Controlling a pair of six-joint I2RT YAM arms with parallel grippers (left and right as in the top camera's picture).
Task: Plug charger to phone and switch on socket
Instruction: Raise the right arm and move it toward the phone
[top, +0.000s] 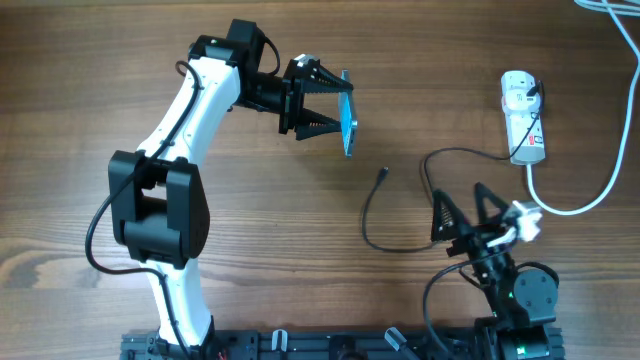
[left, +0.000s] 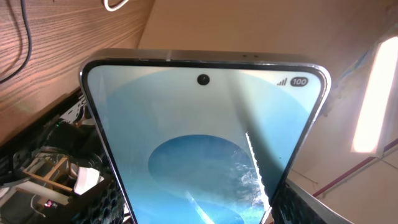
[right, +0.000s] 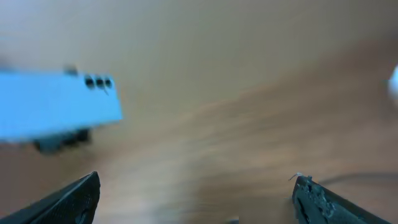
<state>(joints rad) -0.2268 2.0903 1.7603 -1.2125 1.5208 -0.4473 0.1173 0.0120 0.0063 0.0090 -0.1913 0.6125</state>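
Cyan-screened phone is being held off the wooden table, with the left gripper clamping it and the screen facing that arm's wrist camera. Nothing is plugged into it yet. The charger is lying slack on the table, its connector tip well apart from the phone. Its far end seems to be sitting in the white socket, and the switch cannot be read. The right gripper is hovering wide open and empty beside the cable. The phone is standing on a long edge, its long axis running toward and away from the robot, selfie-camera end apparently pointing away.
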